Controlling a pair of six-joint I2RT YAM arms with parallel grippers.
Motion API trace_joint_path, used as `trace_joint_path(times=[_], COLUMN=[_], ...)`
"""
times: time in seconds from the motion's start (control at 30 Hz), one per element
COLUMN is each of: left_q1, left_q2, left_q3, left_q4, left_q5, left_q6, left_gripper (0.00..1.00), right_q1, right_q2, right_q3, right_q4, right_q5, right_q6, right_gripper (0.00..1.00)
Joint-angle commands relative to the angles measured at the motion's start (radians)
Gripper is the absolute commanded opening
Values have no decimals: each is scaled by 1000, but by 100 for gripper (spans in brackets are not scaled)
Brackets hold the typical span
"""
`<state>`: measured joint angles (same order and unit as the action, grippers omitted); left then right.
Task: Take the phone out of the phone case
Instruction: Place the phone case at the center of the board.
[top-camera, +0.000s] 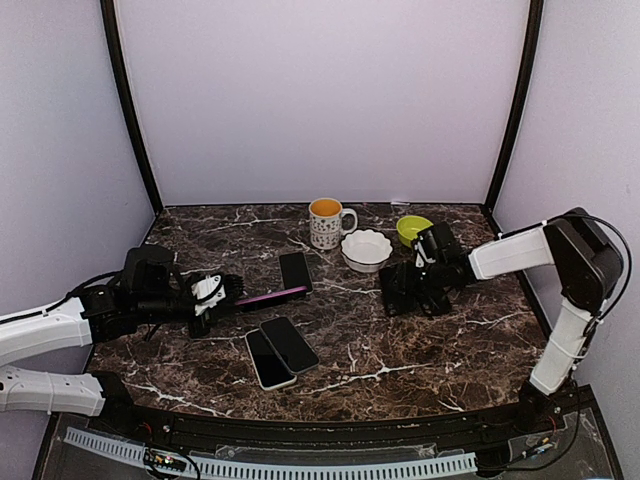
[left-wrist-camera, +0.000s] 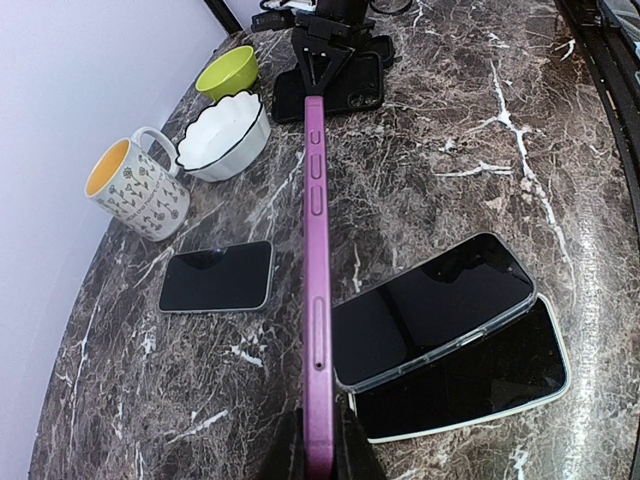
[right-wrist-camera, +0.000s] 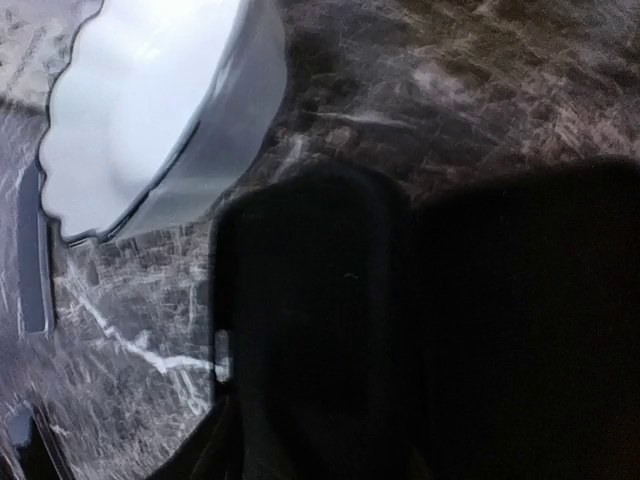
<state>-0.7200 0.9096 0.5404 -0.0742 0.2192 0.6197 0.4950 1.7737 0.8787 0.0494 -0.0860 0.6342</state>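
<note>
Left gripper (top-camera: 230, 296) pinches the purple phone (left-wrist-camera: 316, 250) on edge, apart from the black case (left-wrist-camera: 368, 88) on the table. Right gripper (top-camera: 425, 278) hovers at the case, jaw state cannot be told. Hold the phone level and firm, then lift the right arm straight up without dragging the case

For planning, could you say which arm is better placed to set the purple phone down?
Probably left: the left jaws clamp the purple phone on edge; the right jaws hover at the black case.
</note>
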Motion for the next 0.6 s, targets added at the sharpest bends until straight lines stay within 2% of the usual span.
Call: trace_joint_path(times=[0.0, 0.07, 0.2, 0.43, 0.57], left_q1=[4, 5, 5, 4, 4], left_q2=[-13, -12, -7, 8, 50], left_q3=[1, 0, 2, 3, 23], left_q4=[71, 71, 71, 84, 118], left_q5=[5, 7, 7, -12, -143], left_q6=[-8, -8, -6, -25, -101], left_gripper=[0, 0, 0, 0, 0], right_q1=[6, 0, -14, -19, -19], right_q2=[-49, -98, -174, -245, -270], right_q3=[91, 130, 222, 327, 306], right_q4=[-306, -364, -469, -511, -448], right_q5=[123, 156, 208, 206, 197], right_q6=[-116, -151, -206, -255, -251], right_gripper=[65, 73, 82, 83, 83])
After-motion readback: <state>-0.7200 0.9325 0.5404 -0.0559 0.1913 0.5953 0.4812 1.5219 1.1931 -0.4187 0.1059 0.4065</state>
